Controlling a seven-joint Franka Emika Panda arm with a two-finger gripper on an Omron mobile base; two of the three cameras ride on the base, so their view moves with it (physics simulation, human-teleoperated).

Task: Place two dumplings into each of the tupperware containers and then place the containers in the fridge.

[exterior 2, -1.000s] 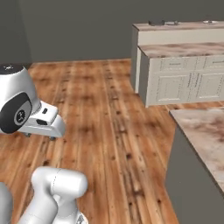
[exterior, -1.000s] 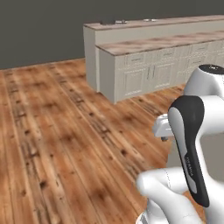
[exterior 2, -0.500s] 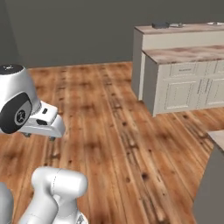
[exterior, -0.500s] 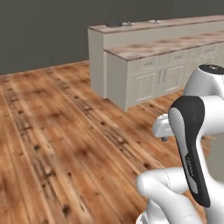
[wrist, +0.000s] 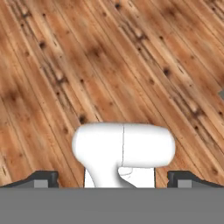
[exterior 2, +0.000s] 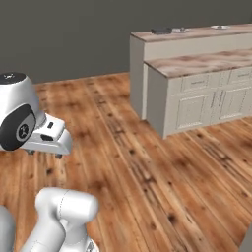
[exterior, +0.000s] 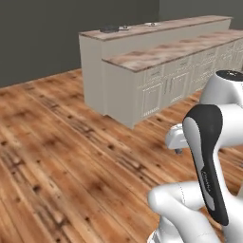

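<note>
Wooden plank flooring (exterior: 71,156) stretches out ahead of me, knotty and warm brown, running up to a dark grey wall (exterior 2: 74,34). Off to the front right stands a pale kitchen island (exterior: 156,80) with a marbled brown countertop (exterior 2: 197,63), cream panelled cabinet doors below it, and a taller raised ledge (exterior: 142,29) behind. On that ledge sit a few small dark and pale items (exterior 2: 165,30), too far off for me to tell what they are. I cannot make out any dumplings, containers or fridge from where I stand.

My pincer (wrist: 112,178) hangs over bare floor, pointing down at the planks. Its two dark fingertips (wrist: 41,178) sit far apart at the bottom corners of the hand view, so the jaws stand wide with nothing between them.
</note>
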